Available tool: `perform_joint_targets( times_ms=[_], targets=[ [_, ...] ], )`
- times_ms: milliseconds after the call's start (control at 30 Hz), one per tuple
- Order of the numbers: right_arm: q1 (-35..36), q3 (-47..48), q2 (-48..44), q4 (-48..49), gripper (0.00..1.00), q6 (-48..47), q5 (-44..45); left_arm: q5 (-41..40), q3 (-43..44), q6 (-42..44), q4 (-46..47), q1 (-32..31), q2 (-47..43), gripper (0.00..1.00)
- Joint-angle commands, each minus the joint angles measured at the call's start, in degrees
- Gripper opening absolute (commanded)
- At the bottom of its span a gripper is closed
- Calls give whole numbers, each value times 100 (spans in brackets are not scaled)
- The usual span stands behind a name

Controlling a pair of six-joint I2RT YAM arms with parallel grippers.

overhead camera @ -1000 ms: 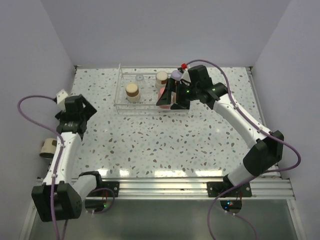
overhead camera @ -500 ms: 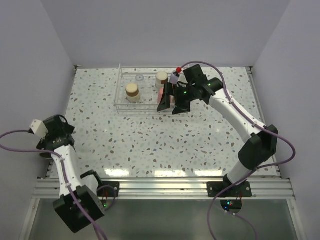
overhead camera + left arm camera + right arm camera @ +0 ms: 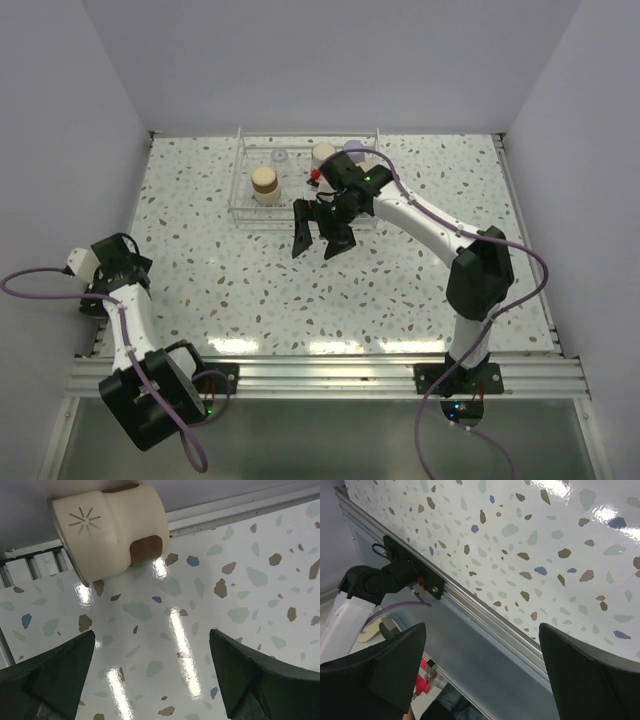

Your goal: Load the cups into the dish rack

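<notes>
The dish rack (image 3: 262, 213) stands at the table's far middle. In it I see a tan-based cup (image 3: 264, 180), a clear cup (image 3: 279, 157), another tan-based cup (image 3: 323, 153) and the lavender cup (image 3: 354, 148) at the far right corner. My right gripper (image 3: 318, 236) hangs open and empty just in front of the rack; its wrist view (image 3: 482, 670) shows table and front rail. My left gripper (image 3: 97, 285) is open at the left table edge. The beige cup (image 3: 107, 530) lies on its side just beyond my open left gripper (image 3: 150, 675). The red-pink cup is hidden.
A metal rail (image 3: 235, 502) runs along the table's left edge behind the beige cup. The front rail (image 3: 485, 615) and the left arm's base (image 3: 375, 582) show in the right wrist view. Grey walls close in three sides.
My right gripper has drawn back out of the rack toward the near left, leaving the lavender cup in the rack. My left arm swung down to the left table edge.
</notes>
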Motion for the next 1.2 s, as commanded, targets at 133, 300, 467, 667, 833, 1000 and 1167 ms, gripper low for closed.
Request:
perform_joint_targets(
  times_ms=[133, 300, 467, 667, 833, 1000, 1167],
  targets=[
    [0, 361, 312, 19, 98, -128, -325, 198, 294, -61, 140, -89, 791, 100],
    [26, -386, 48, 802, 98, 162, -457, -57, 363, 53, -18, -274, 599, 100],
    [132, -467, -119, 768, 98, 242, -213, 57, 522, 431, -282, -291, 142, 100],
    [369, -475, -443, 337, 98, 295, 87, 917, 197, 502, 279, 191, -526, 100],
    [474, -748, -918, 285, 98, 488, 0, 899, -48, 546, 324, 806, -938, 100],
    [492, -660, -1314, -127, 98, 374, 17, 1367, -304, 336, 448, 1193, -1379, 100],
    [492, -836, -1700, -278, 98, 260, -9, 1613, -637, -7, 518, 1554, -1555, 100]
  ],
)
